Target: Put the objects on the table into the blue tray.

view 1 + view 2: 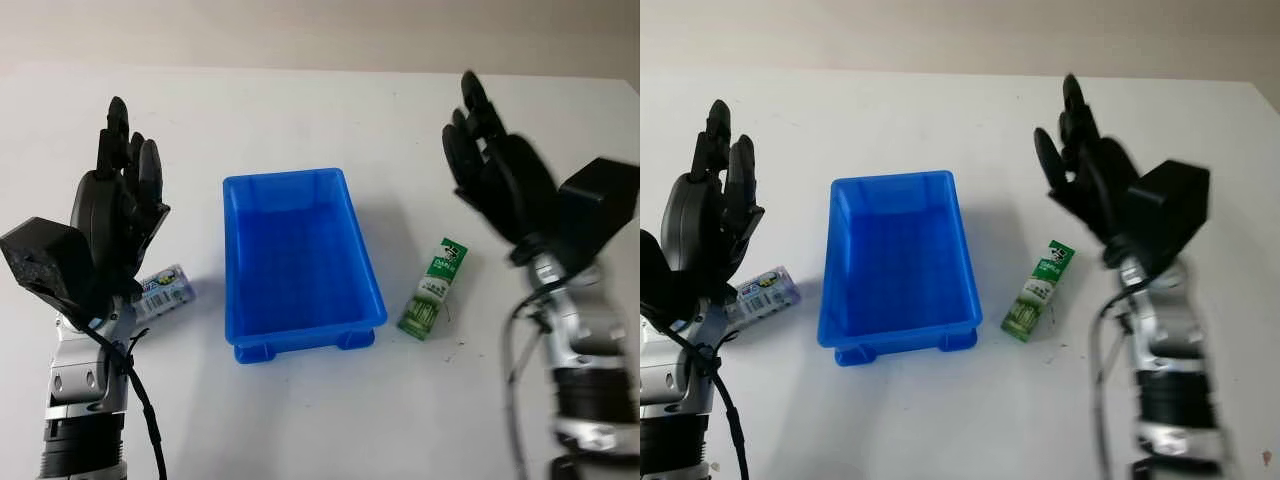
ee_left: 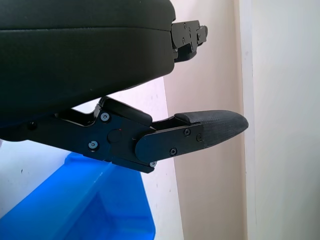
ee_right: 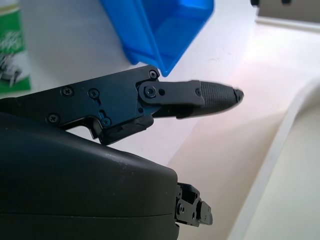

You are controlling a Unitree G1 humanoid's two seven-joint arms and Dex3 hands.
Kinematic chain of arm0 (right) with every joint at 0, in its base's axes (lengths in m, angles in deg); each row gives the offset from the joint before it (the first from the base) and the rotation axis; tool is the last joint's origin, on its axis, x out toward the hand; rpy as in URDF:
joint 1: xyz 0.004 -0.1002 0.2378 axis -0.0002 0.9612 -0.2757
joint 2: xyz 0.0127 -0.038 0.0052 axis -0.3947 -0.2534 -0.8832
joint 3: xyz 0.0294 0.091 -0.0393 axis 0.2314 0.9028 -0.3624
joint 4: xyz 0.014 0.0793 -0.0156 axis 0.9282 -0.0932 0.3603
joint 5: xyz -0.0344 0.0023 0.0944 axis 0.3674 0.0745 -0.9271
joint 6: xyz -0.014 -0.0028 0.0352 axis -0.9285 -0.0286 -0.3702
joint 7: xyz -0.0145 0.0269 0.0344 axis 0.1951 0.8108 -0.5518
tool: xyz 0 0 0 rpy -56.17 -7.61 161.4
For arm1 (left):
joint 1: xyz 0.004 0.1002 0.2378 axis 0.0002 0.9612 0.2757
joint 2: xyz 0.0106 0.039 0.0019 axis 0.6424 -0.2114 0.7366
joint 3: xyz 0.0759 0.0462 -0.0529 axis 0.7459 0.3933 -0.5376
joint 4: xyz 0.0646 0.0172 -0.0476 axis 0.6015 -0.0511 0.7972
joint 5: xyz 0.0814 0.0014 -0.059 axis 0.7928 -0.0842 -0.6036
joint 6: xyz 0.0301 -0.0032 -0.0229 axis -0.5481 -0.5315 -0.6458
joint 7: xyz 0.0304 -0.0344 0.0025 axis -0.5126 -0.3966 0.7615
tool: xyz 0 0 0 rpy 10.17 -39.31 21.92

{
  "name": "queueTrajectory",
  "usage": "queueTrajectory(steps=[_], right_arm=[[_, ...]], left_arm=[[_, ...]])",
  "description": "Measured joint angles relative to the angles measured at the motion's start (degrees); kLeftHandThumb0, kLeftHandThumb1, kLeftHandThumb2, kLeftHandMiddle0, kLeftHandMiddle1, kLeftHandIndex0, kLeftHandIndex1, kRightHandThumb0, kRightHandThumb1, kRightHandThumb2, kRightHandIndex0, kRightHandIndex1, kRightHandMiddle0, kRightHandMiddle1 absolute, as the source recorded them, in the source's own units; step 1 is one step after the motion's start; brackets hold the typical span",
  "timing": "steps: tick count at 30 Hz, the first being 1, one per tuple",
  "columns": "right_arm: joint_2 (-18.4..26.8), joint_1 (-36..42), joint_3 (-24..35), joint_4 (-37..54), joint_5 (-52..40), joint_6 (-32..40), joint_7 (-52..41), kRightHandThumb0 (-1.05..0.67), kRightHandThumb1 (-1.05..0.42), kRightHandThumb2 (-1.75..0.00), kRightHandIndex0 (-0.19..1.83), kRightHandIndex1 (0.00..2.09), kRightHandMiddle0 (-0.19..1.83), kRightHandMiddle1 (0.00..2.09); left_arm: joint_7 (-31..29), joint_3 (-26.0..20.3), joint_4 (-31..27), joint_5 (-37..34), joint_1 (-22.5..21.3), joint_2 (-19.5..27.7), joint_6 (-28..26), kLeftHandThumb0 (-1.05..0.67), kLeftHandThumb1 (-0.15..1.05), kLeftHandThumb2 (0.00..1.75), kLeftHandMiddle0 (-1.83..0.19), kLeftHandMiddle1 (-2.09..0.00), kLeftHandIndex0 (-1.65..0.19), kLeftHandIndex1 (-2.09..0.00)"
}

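At the counter's (image 1: 300,420) middle sits the blue tray (image 1: 300,262), nothing in it yet. A green packet (image 1: 434,288) lies flat at the tray's 3 o'clock, near but apart from its wall; a small labelled tube (image 1: 165,288) lies on its side at 9 o'clock, partly behind the left robot hand (image 1: 118,205). Both hands are raised above the counter holding nothing — the left open over the tube, the right robot hand (image 1: 495,165) open at 1 o'clock from the packet. Both objects look light. The packet probably flexes, so pinch its long edges at mid-length; the tube may roll — close across its body.
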Motion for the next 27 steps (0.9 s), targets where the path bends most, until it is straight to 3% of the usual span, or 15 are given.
queueTrajectory(steps=[7, 9, 12, 17, 22, 27], right_arm=[[9.24, -4.29, 0.60, 0.05, -1.70, 3.47, -9.80, -0.51, -0.79, -0.03, 0.18, 0.19, 0.20, 0.19], [12.15, -5.19, 0.04, -0.18, 0.33, 0.78, -11.84, -0.50, -0.76, -0.04, 0.31, 0.20, 0.32, 0.18], [16.21, -5.57, -2.53, -1.15, 7.03, -8.76, -12.64, -0.46, -0.71, -0.04, 0.43, 0.19, 0.43, 0.13], [20.74, -5.66, -7.98, -3.49, 14.95, -21.83, -16.77, -0.44, -0.73, -0.06, 0.38, 0.12, 0.40, 0.07], [24.49, -4.95, -13.21, 0.59, 23.78, -27.10, -20.04, -0.33, -0.74, -0.06, 0.31, 0.07, 0.34, 0.04], [25.58, -3.75, -15.35, 1.40, 29.97, -34.29, -18.64, -0.38, -0.76, -0.06, 0.30, 0.06, 0.32, 0.05]], left_arm=[[0.69, 0.32, -1.50, 0.27, 0.51, -0.72, -0.67, -0.76, 1.05, 0.61, 0.11, -0.05, 0.12, -0.05], [0.91, 0.53, -2.24, 0.31, 0.86, -0.83, -1.29, -0.76, 1.05, 0.60, 0.11, -0.05, 0.12, -0.05], [1.46, 0.69, -3.82, 0.30, 1.37, -0.96, -2.69, -0.76, 1.05, 0.61, 0.12, -0.05, 0.14, -0.05], [1.28, 0.78, -4.76, 0.16, 1.94, -1.10, -3.72, -0.75, 1.05, 0.61, 0.14, -0.05, 0.15, -0.04], [0.93, 0.32, -4.54, 0.12, 2.01, -0.93, -3.77, -0.75, 1.05, 0.60, 0.10, -0.06, 0.12, -0.06], [0.44, -0.09, -2.94, 0.27, 1.96, 0.36, -3.27, -0.76, 1.05, 0.59, 0.07, -0.07, 0.10, -0.07]])
